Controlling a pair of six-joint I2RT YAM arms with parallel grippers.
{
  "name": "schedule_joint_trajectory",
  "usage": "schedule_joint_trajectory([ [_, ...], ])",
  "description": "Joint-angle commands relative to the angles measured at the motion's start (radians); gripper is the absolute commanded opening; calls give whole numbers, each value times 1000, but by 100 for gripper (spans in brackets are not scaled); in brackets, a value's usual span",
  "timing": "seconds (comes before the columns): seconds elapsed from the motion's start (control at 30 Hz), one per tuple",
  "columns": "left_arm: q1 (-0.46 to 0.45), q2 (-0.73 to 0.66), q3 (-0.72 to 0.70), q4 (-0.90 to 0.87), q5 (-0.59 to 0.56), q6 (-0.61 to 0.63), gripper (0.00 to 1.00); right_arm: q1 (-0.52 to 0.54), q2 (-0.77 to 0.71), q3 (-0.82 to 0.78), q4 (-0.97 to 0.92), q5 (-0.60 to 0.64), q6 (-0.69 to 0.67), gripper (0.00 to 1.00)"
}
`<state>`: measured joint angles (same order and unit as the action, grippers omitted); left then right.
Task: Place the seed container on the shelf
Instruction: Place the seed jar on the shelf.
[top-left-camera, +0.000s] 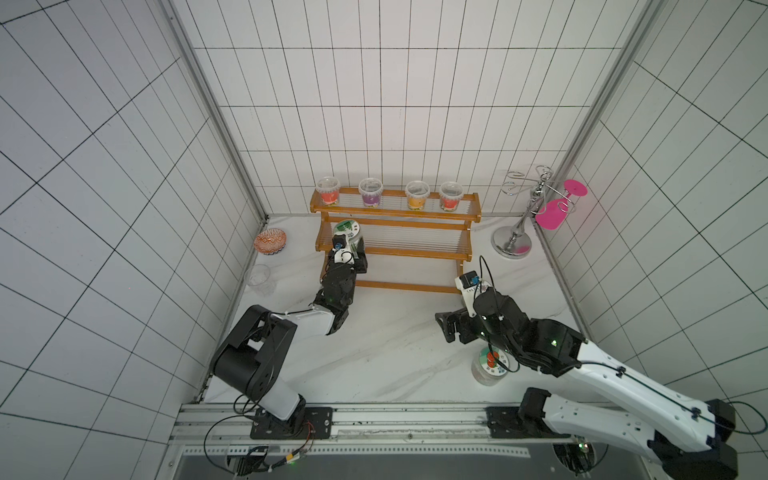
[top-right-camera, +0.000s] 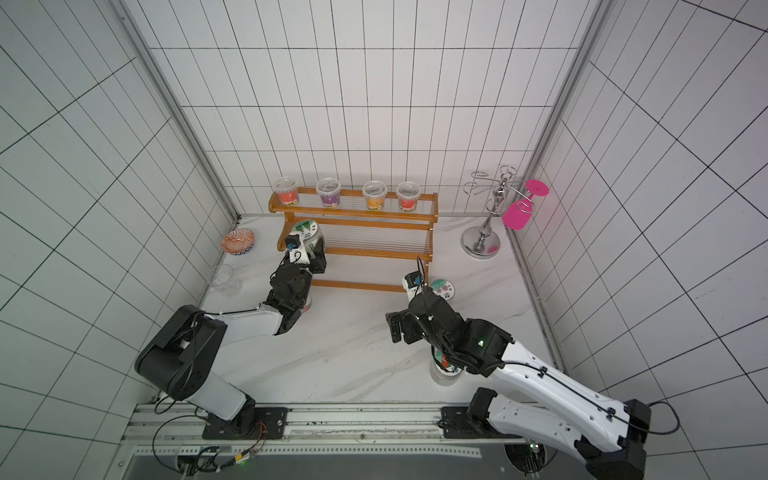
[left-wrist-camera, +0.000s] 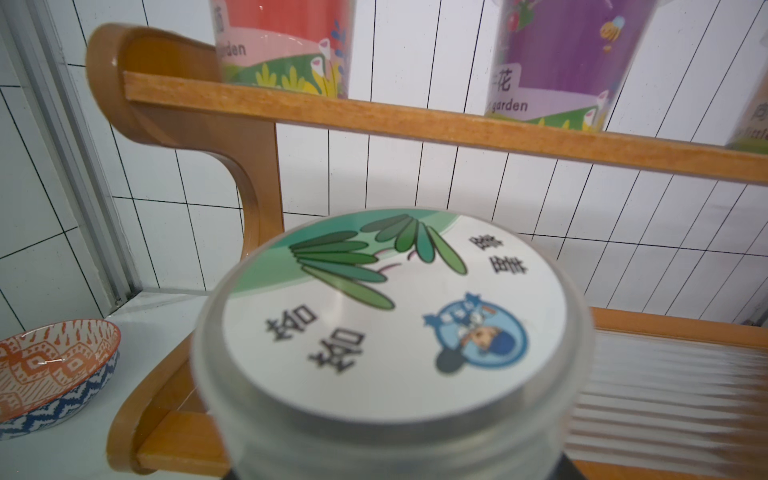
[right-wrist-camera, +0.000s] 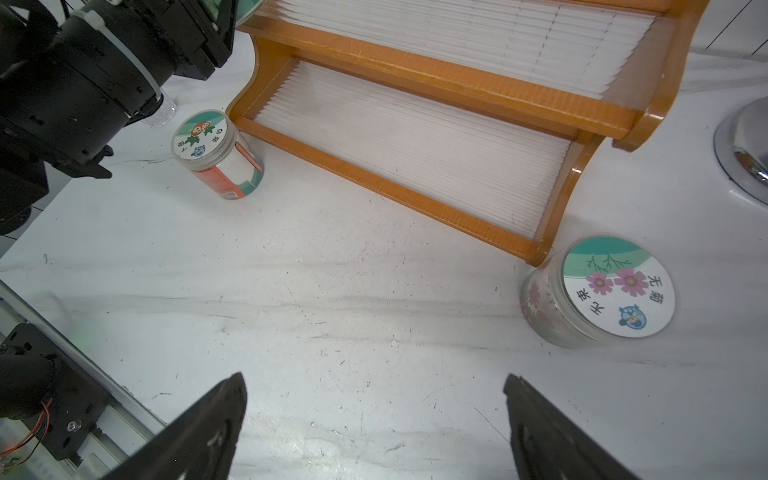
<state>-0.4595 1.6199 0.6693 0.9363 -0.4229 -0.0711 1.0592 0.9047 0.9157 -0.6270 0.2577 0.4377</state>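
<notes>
- The patterned bowl (top-left-camera: 270, 242) sits on the table (top-left-camera: 374, 353) left of the shelf (top-left-camera: 415, 252), apart from it and clear of the work.
- The left gripper (top-left-camera: 351, 251) has its jaws drawn partway in around the seed container (top-left-camera: 348, 228), a clear jar with a green-leaf lid. It holds the jar upright over the left end of the shelf's middle tier.
- Likely trouble: the jar is just beside the curvy side panel, so a sideways drift could knock it. If the base is not flat on the rods at release, it may tip over the front rail. Backing away with the jaws too narrow could drag it off.
- The left wrist view shows the jar's top below the top tier's rail but hides the fingers and the base, so I cannot tell whether it touches the rods. Both top views show fingers flanking it.
- Only the right wrist view plainly shows a red-labelled jar (right-wrist-camera: 218, 156) standing under the left arm, beside the lowest rail.
- The right gripper (right-wrist-camera: 374, 377) hovers over the table, jaws wide apart and empty.
</notes>
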Motion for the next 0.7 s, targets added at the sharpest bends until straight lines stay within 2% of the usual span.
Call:
schedule_joint_trajectory([
  [0.0,7,53,45,119,-29,65,57,-10,3,-32,25,-8,2,100],
  [0.2,19,105,94,93,-57,79,58,-18,-11,-47,26,-9,0,100],
  [0.67,73,182,190,-10,-45,50,61,-37,-33,-70,30,-24,1,100],
])
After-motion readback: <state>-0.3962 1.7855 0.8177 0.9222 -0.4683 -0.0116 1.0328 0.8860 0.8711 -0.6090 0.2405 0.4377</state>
